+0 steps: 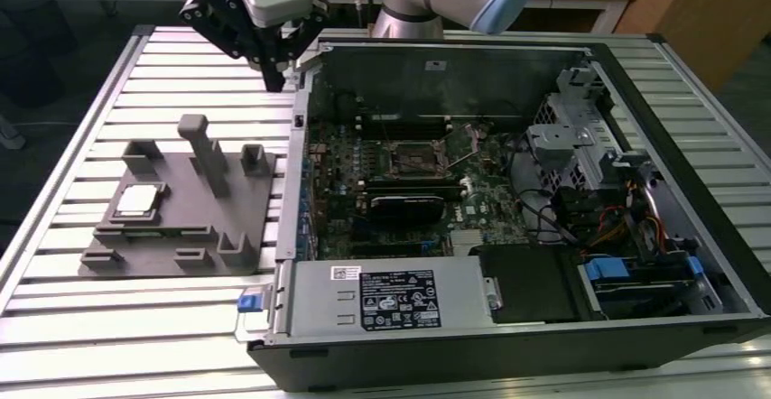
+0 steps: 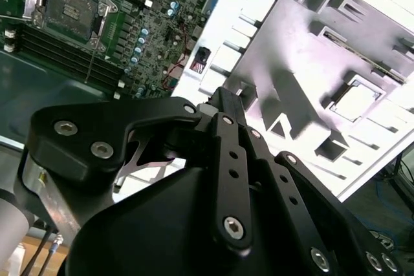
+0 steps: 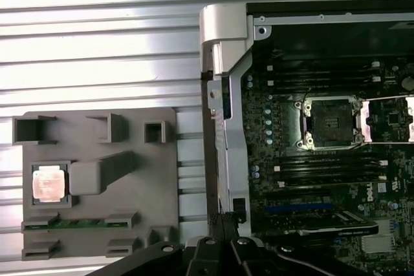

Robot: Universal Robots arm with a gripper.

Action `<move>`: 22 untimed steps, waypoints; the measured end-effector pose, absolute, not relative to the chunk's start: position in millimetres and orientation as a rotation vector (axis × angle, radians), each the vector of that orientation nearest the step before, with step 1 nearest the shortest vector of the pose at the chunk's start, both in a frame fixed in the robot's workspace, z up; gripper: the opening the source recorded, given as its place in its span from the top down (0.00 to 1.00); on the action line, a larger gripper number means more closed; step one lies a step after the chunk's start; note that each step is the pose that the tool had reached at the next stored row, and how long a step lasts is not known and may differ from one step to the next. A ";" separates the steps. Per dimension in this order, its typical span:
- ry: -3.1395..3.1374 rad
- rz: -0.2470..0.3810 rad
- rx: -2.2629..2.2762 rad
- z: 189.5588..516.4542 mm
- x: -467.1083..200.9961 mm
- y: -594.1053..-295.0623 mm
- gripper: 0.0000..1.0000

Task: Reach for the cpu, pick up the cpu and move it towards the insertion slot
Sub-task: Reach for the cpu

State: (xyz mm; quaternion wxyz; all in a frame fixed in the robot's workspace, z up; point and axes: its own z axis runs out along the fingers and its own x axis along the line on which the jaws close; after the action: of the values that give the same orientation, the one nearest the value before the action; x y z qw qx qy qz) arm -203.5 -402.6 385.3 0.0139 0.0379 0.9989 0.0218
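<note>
The cpu (image 1: 136,200) is a small silvery square lying flat in a recess of the grey plastic fixture (image 1: 181,236), at the exterior view's left. It also shows in both wrist views (image 3: 50,182) (image 2: 354,101). The insertion slot (image 1: 416,157) is a dark square socket with a metal bracket on the green board inside the open computer case (image 1: 482,49); both wrist views show it too (image 3: 330,121) (image 2: 70,8). My gripper (image 1: 274,78) hangs above the table by the case's far left corner, well away from the cpu. Its fingers (image 3: 223,221) are shut together and hold nothing.
A tall grey post rises from the fixture beside the cpu. The case wall (image 1: 295,146) stands between fixture and board. A black card (image 1: 410,208), cables (image 1: 543,209) and a power supply (image 1: 385,295) sit inside the case. A slatted metal table (image 1: 181,65) lies beneath.
</note>
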 end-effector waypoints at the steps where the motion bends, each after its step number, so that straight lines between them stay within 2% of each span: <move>1: 3.111 0.068 0.118 384.9 -204.2 -402.7 0.89; 22: 3.111 0.068 0.118 378.4 -231.7 -404.5 0.89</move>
State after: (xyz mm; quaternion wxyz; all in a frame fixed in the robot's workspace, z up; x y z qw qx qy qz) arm -231.7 -404.5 378.4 0.0139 0.0378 0.9990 0.0217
